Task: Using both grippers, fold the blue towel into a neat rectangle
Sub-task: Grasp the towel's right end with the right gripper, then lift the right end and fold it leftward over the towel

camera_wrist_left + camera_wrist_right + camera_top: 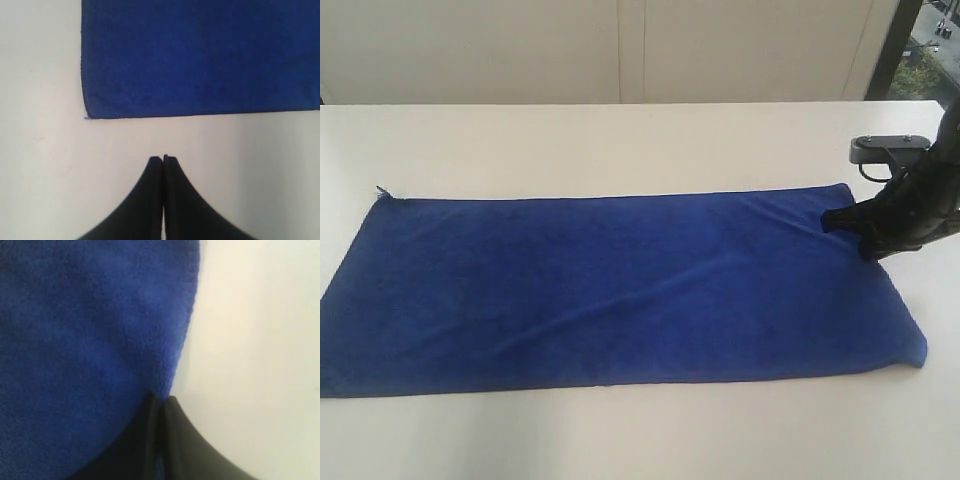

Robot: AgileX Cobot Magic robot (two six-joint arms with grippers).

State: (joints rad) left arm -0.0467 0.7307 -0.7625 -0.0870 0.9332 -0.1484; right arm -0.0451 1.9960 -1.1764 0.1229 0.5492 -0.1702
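The blue towel (620,290) lies spread flat and long across the white table (620,140). My right gripper (832,220) comes in from the right and is shut on the towel's right-hand edge near its far corner. In the right wrist view the black jaws (160,399) are pressed together with blue towel (85,340) pinched between them. My left gripper (163,158) is shut on nothing. It hangs over bare table (50,175), a short way off a corner of the towel (200,55). The left arm is out of the exterior view.
Pale wall panels (640,50) run behind the table's far edge. A dark window frame (895,45) stands at the back right. Bare table surrounds the towel on all sides.
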